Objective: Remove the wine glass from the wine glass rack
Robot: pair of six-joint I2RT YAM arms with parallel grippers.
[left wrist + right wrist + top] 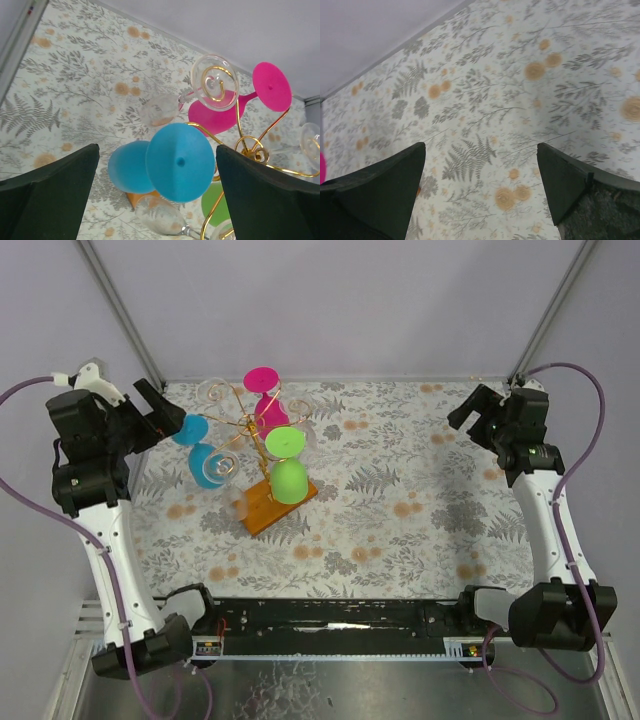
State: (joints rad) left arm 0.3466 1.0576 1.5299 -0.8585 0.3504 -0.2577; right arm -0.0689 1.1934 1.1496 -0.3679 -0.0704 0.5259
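Left gripper (pixel 158 410), jaws wide apart, faces the blue glass (pixel 180 161) left of the rack (pixel 262 515). The glass is probably light, slick and fragile, so take its stem.

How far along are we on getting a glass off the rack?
Done: nothing; the blue wine glass, pink wine glass and green wine glass all hang on the wine glass rack. In hand: the open left gripper frames the blue one's foot, no grip yet. The open right gripper hovers over the table. Left: grasp, lift off.
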